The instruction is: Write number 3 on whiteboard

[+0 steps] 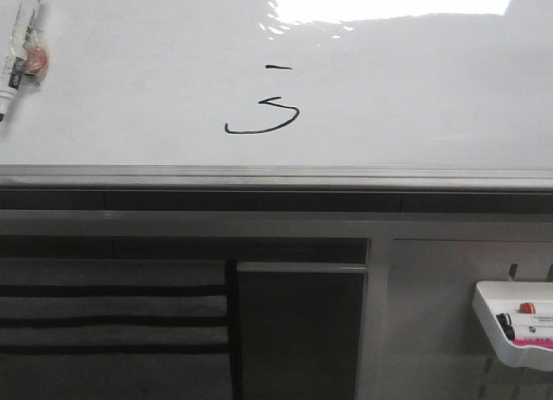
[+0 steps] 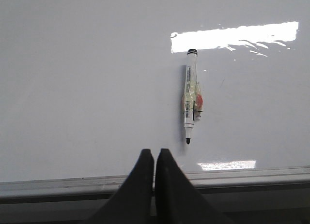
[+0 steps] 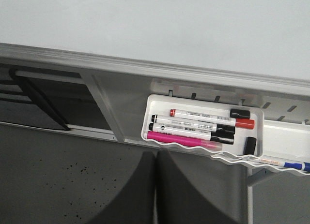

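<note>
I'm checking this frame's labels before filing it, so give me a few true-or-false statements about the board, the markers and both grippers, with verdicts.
1. The number 3 is drawn in black on the whiteboard. True.
2. The left gripper holds a marker. False: it is shut on nothing, and the uncapped marker lies on the board.
3. The marker tray holds only black markers. False: red-capped and pink ones are there too.
4. The right gripper is shut and empty. True.
</note>
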Robot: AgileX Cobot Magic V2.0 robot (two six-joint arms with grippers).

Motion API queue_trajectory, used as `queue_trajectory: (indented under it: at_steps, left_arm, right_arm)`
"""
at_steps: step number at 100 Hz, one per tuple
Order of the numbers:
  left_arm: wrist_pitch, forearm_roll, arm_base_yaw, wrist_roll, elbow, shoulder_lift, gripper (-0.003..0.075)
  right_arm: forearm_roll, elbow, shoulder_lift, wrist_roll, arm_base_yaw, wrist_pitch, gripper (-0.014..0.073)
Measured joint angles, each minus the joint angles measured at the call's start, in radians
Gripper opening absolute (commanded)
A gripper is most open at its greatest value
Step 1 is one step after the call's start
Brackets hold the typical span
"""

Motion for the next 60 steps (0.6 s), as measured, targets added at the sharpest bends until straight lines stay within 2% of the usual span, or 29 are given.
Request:
queue_trajectory:
  at_steps: [42,60]
  left_arm:
    - [0.0,0.002,0.0,-0.002,0.0,0.0,-0.002]
    - [-0.002,0.004,0.0,-0.002,0.0,0.0,-0.002]
  right_arm:
    - [0.0,0.0,0.0,0.0,0.001,0.0,-0.0062]
    - [-0.002,0.04,-0.085,0.0,0.086,-0.027,-0.0062]
